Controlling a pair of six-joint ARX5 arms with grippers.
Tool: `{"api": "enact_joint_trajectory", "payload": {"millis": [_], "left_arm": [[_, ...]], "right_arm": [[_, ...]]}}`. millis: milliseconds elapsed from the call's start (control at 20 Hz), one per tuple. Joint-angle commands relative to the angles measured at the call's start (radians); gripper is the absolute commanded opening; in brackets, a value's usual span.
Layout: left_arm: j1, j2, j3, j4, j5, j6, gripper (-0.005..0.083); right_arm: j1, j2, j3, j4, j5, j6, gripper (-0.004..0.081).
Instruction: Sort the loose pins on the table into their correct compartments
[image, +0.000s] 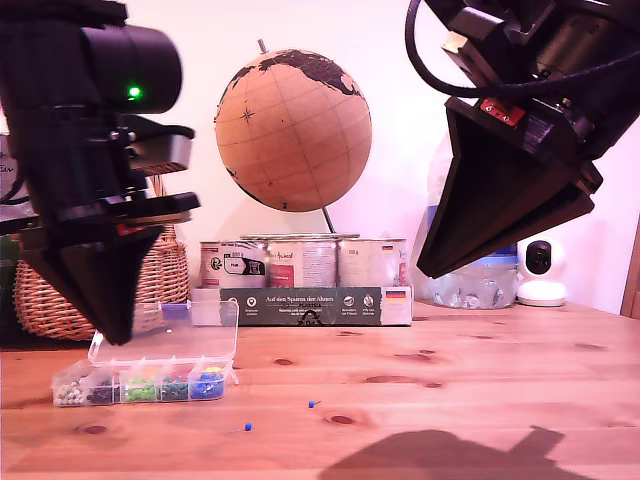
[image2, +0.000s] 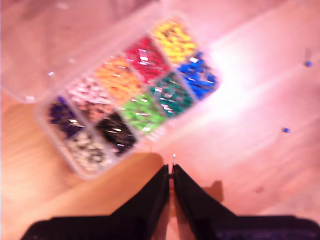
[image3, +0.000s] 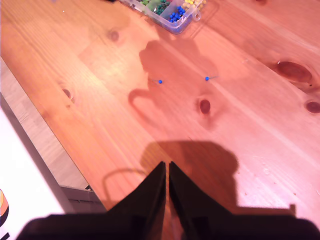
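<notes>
Over the clear compartment box (image: 150, 375), at the exterior view's left, hangs my first gripper (image: 120, 335). In the first wrist view its fingers (image2: 187, 192) are pressed together, and a thin pale sliver (image2: 173, 158) stands out from the gap at their tips. It is too fine and blurred to tell whether it is a pin. That whole view is soft: the compartments (image2: 130, 100) read only as patches of colour (yellow, red, orange, blue, green, black, white), with no single pin distinct. In the exterior view the arm's dark bulk cuts off part of the box's raised lid and much of the wicker basket (image: 170, 275) behind.

My second gripper (image3: 166, 167) is high above the surface (image: 480, 380) toward the exterior view's right, its fingers together on nothing and its shadow spread on the wood below.

Two blue pins (image: 248, 427) (image: 312, 404) lie loose on the bare pine, apart from each other and clear of the box — mere specks in every view. Around them the wood is open. At the back, a globe (image: 290, 125), a row of tins (image: 300, 262) and a dark carton (image: 315, 305) line the far edge — well away from the pins.
</notes>
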Motion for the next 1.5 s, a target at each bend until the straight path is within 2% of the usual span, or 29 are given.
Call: {"api": "enact_joint_trajectory", "payload": {"millis": [0, 500, 800, 1450], "left_arm": [[0.030, -0.010, 0.002, 0.017, -0.005, 0.017, -0.0021], [0.098, -0.007, 0.002, 0.165, 0.012, 0.017, -0.0021], [0.134, 0.000, 0.002, 0.171, 0.050, 0.016, -0.0021], [0.135, 0.072, 0.002, 0.197, 0.084, 0.016, -0.0021]], "right_arm": [[0.005, 0.007, 0.000, 0.005, -0.001, -0.002, -0.0012], [0.005, 0.007, 0.000, 0.006, -0.001, -0.003, -0.0012], [0.005, 0.007, 0.000, 0.006, 0.000, -0.003, -0.0012], [0.005, 0.007, 0.000, 0.006, 0.000, -0.003, -0.0012]]}}
